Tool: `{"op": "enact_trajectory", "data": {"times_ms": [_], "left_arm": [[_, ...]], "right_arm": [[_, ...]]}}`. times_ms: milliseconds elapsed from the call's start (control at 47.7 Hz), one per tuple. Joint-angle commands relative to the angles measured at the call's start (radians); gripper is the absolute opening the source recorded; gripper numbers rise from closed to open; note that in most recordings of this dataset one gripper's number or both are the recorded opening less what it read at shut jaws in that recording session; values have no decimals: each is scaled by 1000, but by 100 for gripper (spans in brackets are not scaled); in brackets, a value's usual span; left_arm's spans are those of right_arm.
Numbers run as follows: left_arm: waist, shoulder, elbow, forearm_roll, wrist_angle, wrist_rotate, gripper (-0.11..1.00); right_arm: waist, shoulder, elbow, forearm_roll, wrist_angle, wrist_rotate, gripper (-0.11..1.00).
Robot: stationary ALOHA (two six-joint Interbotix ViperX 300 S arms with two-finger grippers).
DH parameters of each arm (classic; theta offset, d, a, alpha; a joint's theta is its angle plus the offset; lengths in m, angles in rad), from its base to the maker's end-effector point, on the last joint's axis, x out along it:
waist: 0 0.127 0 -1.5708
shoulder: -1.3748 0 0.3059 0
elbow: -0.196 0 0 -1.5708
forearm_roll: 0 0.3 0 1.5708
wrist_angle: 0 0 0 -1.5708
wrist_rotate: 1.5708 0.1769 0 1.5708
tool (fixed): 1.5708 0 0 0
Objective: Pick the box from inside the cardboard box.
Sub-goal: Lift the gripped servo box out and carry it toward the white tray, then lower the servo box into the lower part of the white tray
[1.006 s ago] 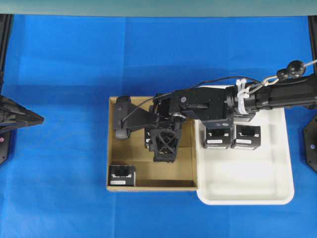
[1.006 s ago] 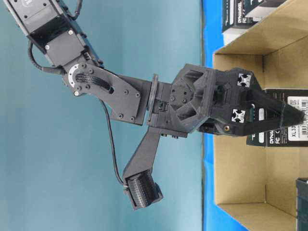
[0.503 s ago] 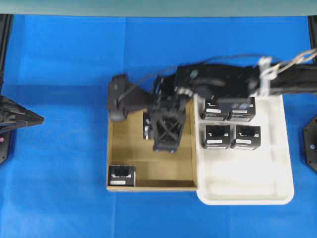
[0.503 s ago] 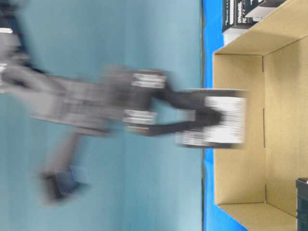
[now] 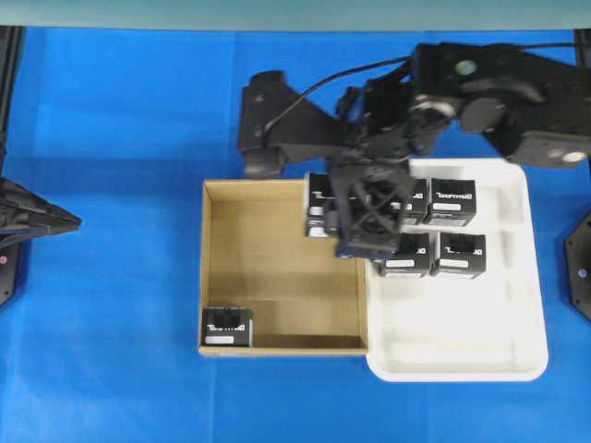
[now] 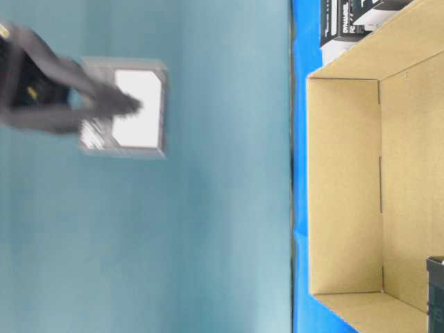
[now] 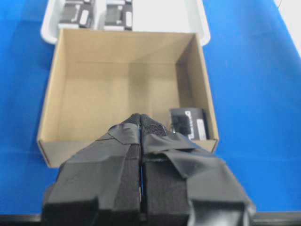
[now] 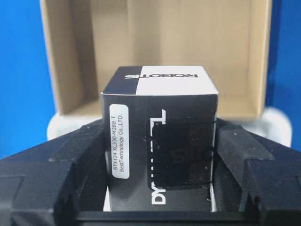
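The right gripper [image 8: 160,188] holds the box [image 8: 160,136] clamped between its fingers [image 8: 75,165], lifted clear above the cardboard box [image 5: 222,268]; the side view is blurred, so its height is hard to judge. The left gripper [image 7: 141,141] hangs pressed closed, apart from the cardboard box.

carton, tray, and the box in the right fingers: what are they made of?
Cardboard box: matte tan corrugated board, going by its folded walls. Tray: white, smooth, rounded corners, probably moulded plastic. Box: printed paperboard by the look of it, crisp folded edges, slight sheen, white sticker label.
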Motion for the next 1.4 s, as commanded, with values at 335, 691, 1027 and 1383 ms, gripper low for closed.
{"op": "enact_trajectory", "data": {"times_ms": [335,691,1027,1383], "left_arm": [[-6,11,-32,0,-5,-2,-7],[-6,12,-31,2,-5,-2,-7],[-6,11,-32,0,-5,-2,-7],[-6,14,-32,0,-9,-2,-7]], "right_arm": [[28,-187,74,5,77,78,62],[120,-270,359,5,-60,149,62],[190,-224,612,3,-341,158,62],[218,-98,704,-2,-548,144,62]]}}
